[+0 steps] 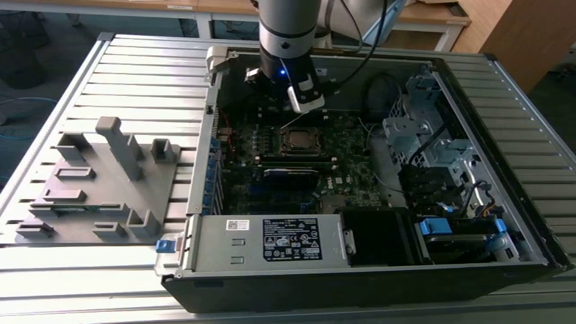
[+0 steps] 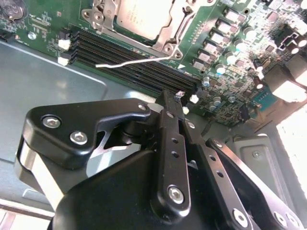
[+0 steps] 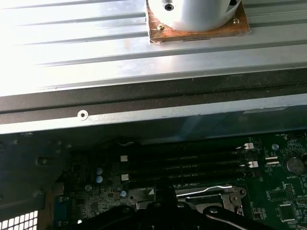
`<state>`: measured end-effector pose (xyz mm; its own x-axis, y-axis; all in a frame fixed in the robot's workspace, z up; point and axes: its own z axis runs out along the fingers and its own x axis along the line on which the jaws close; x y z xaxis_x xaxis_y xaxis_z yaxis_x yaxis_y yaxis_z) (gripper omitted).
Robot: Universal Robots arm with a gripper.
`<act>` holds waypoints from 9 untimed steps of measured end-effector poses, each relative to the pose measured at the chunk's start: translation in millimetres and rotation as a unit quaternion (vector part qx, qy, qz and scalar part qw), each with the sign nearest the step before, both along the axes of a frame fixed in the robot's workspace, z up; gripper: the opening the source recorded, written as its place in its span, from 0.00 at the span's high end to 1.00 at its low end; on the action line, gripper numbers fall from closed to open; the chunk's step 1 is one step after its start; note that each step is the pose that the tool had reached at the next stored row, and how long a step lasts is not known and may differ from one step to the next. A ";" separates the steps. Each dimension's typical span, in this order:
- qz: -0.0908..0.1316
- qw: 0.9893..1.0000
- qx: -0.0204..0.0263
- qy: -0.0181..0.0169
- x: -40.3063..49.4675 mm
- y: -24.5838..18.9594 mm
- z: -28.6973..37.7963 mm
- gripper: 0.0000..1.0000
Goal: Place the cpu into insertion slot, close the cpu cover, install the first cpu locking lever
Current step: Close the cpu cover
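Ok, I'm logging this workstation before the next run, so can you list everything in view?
table: one, silver, slatted, under everything
computer case: one, black, open, mid-table
motherboard: one, dark green, inside the case
cpu: one, silver-grey, in the socket
cpu cover: one, silver frame, around the cpu
locking lever: one, thin silver wire, reaching from the socket over the memory slots
memory slots: several, black, beside the socket
power supply: one, grey, at the case's near edge
drive cage: one, grey, exterior view's right of the case
fixture plate: one, grey, with pegs, exterior view's left
arm: one, silver and black, above the case
gripper: one, black, shut, empty, near the socket
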<state>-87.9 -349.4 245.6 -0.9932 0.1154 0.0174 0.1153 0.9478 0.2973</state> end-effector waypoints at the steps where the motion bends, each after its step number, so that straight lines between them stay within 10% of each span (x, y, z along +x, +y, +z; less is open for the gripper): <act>1: 0.000 1.000 0.000 0.000 0.0 0.0 0.0 0.90; 9: 0.000 1.000 -0.006 0.000 1.1 0.0 -1.9 0.90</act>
